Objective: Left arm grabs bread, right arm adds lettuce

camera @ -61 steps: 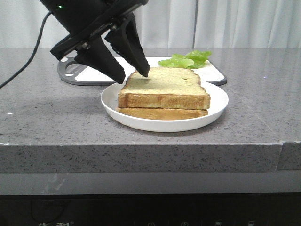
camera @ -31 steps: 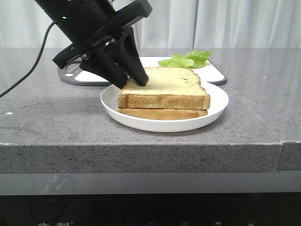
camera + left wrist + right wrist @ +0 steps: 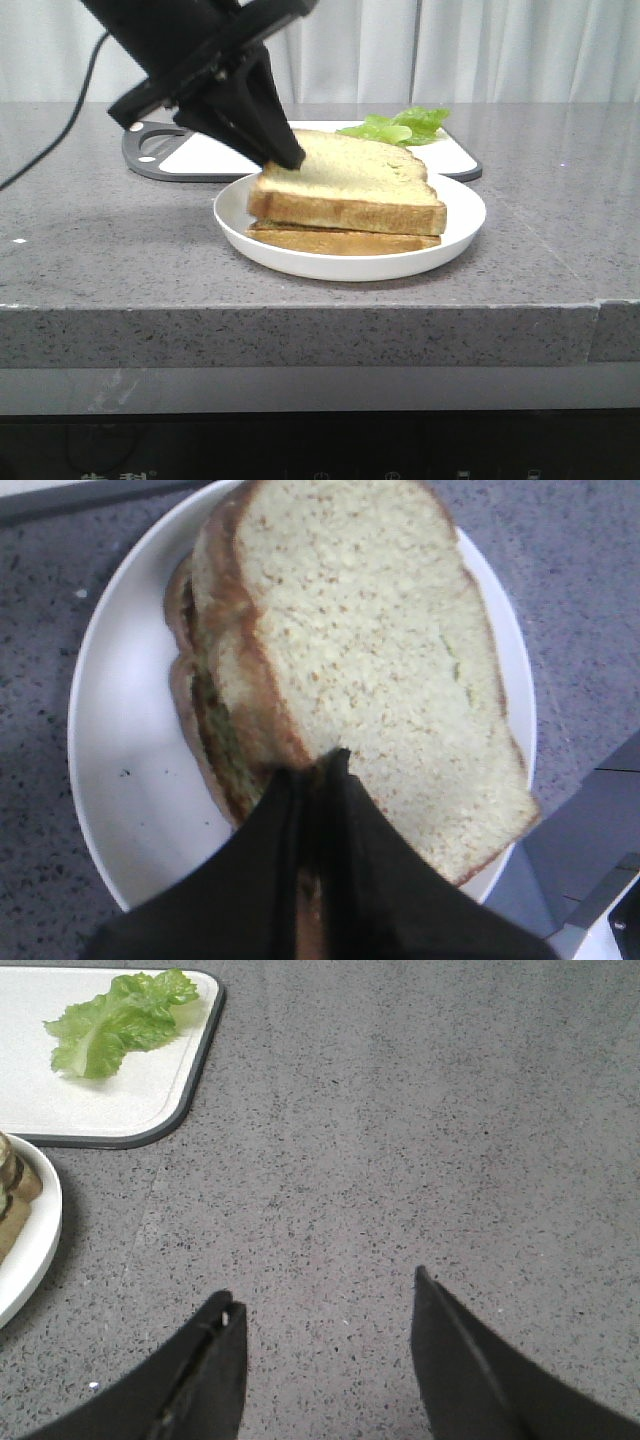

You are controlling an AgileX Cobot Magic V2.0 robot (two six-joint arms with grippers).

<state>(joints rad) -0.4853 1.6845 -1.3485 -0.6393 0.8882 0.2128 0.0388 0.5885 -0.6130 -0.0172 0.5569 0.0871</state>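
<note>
Lifted at its left edge now, bread point(image 3: 345, 180) pinched by left gripper point(image 3: 285, 158); right gripper point(image 3: 325, 1355) spread over grey counter point(image 3: 100, 260).

— Where is free room for a gripper?
— On the right of the front view, bare counter point(image 3: 560, 200) beside the plate point(image 3: 462, 232).
— What blocks the way?
— The left arm point(image 3: 215, 75) fills the upper left, over the bread point(image 3: 350, 180); the lettuce point(image 3: 395, 126) lies behind on the board point(image 3: 452, 152).
</note>
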